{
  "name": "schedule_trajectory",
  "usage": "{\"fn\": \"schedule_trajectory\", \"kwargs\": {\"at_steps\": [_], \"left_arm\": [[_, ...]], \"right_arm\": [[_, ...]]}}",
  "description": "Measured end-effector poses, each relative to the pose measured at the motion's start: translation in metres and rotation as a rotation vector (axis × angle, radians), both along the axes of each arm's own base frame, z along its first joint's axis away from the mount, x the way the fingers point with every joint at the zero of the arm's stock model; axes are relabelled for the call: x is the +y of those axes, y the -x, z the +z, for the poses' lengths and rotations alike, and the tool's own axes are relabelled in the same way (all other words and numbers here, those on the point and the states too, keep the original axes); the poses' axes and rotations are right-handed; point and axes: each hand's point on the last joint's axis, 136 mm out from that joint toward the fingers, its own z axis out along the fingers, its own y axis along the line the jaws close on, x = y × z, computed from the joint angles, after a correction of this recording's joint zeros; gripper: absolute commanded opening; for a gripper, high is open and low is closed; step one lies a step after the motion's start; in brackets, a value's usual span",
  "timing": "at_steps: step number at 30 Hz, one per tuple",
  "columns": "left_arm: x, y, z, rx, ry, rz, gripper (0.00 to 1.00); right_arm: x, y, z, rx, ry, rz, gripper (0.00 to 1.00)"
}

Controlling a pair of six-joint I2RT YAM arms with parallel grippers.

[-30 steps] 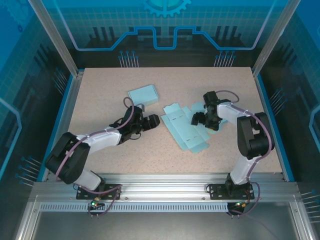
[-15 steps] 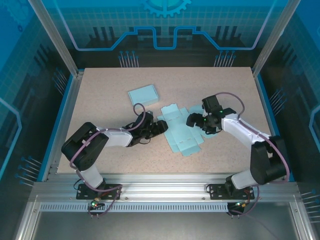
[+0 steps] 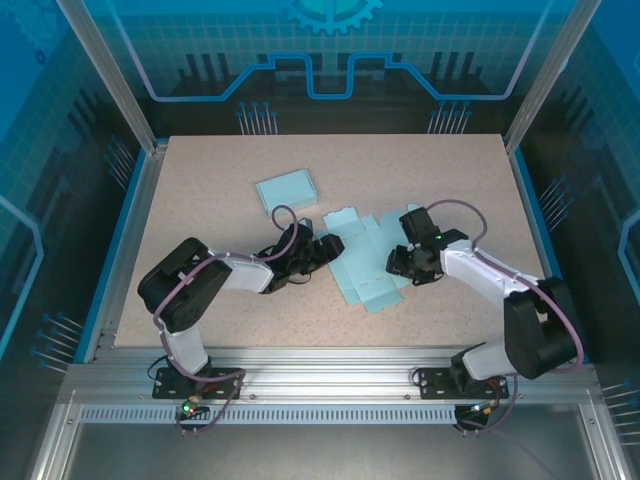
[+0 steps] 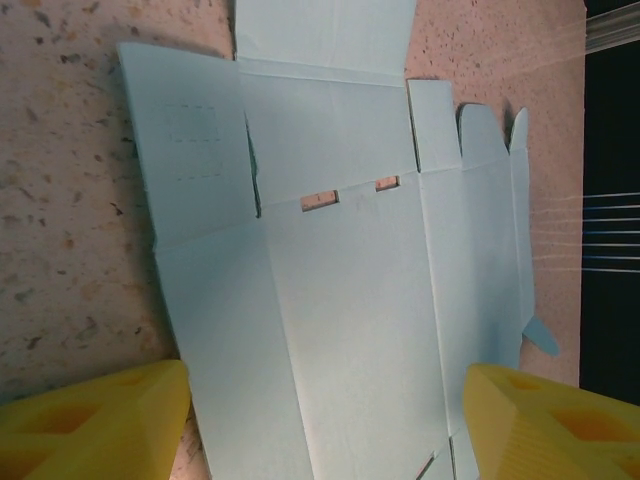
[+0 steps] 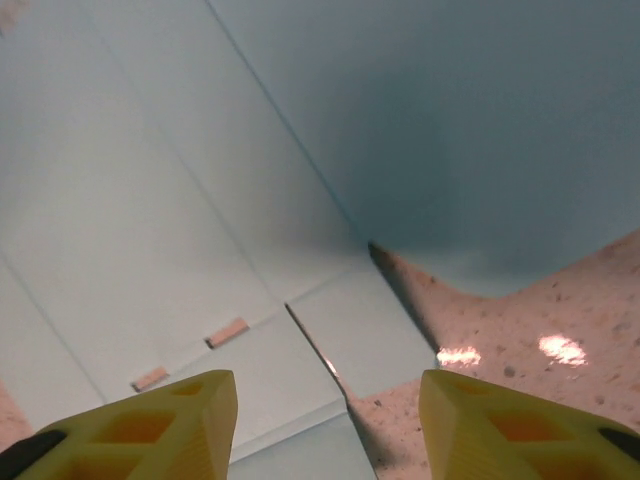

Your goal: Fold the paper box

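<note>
Box (image 3: pixel 365 268) — a flat, unfolded sheet — lies on the table (image 3: pixel 200 170) between both arms. A smaller folded box (image 3: pixel 287 188) sits apart behind it. Left fingers (image 4: pixel 95 420) stand spread, straddling the sheet's edge; right fingers (image 5: pixel 150 420) are spread too, low over its right side — seemingly not pinching.

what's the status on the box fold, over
Left gripper open, right gripper open, both low over the paper box. It lies flat, unfolded. Folded box beyond it, apart.
</note>
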Motion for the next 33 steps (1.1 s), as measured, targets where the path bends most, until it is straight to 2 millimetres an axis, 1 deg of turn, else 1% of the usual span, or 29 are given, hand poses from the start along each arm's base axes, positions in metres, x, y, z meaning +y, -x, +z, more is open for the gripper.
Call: {"fn": "schedule_trajectory", "kwargs": {"at_steps": [6,10,13,21,23,25,27,28,31,33], "left_arm": [[-0.001,0.0,0.001,-0.002,0.005,0.001,0.74],[-0.001,0.0,0.001,-0.009,0.012,-0.001,0.73],[-0.002,0.002,0.001,-0.01,0.021,-0.005,0.7],[-0.009,0.006,0.003,-0.025,0.06,-0.021,0.68],[-0.009,0.01,0.002,-0.03,0.067,-0.025,0.72],[-0.006,0.013,0.005,-0.032,0.073,-0.016,0.8],[0.001,0.021,0.009,-0.025,0.052,-0.001,0.9],[0.007,0.025,0.01,-0.02,0.028,0.009,0.92],[0.023,0.029,0.013,-0.015,-0.048,0.029,0.93],[0.034,0.026,0.013,-0.002,-0.09,0.032,0.93]], "right_arm": [[0.023,0.021,-0.025,0.088,0.069,0.089,0.49],[0.029,0.029,-0.038,0.123,0.102,0.113,0.47],[0.032,0.027,-0.038,0.119,0.09,0.105,0.47],[0.05,0.018,-0.037,0.095,0.007,0.098,0.46],[0.052,0.016,-0.036,0.093,-0.003,0.094,0.46],[0.053,0.016,-0.036,0.091,-0.008,0.092,0.46],[0.053,0.015,-0.035,0.091,-0.009,0.091,0.47],[0.053,0.015,-0.035,0.09,-0.009,0.092,0.47],[0.053,0.015,-0.031,0.083,-0.012,0.092,0.48],[0.053,0.016,-0.025,0.071,-0.018,0.093,0.49]]}}
